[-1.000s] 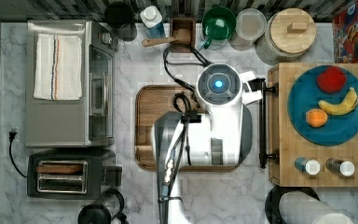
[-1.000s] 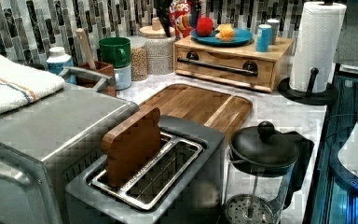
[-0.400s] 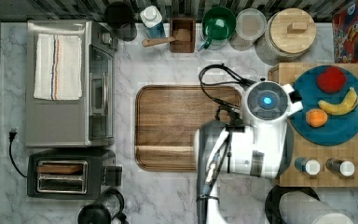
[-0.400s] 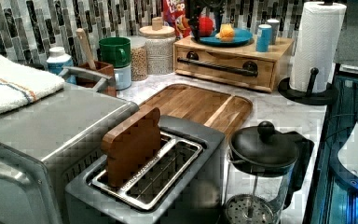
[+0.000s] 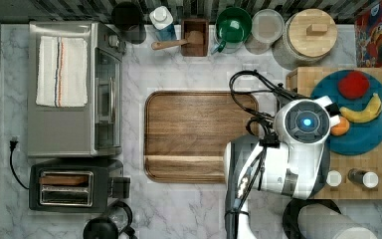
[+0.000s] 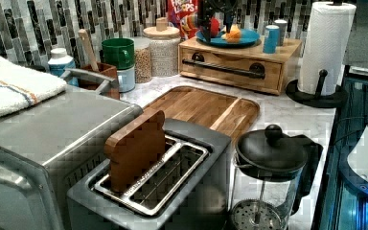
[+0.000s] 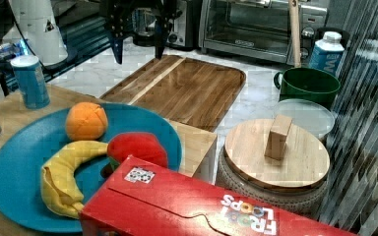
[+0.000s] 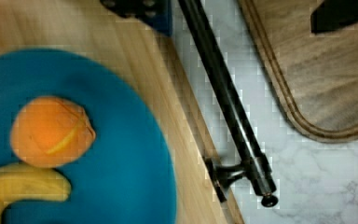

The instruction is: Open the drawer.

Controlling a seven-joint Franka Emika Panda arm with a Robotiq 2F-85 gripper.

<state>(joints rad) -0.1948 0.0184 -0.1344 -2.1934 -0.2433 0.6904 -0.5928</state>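
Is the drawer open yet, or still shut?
Shut: in the left view the drawer front sits flush with its box, black bar handle untouched.

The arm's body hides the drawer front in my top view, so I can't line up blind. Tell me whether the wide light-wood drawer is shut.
Observer: In the left view the wide light-wood drawer sits flush in its butcher-block-topped box, shut.
Operator: Now place the handle against the gripper.
Observer: In the wrist view the long black bar handle lies well below the two fingers of the gripper.
Operator: Report the finger spacing.
Observer: In the right view the fingers hang wide apart, open, holding nothing.
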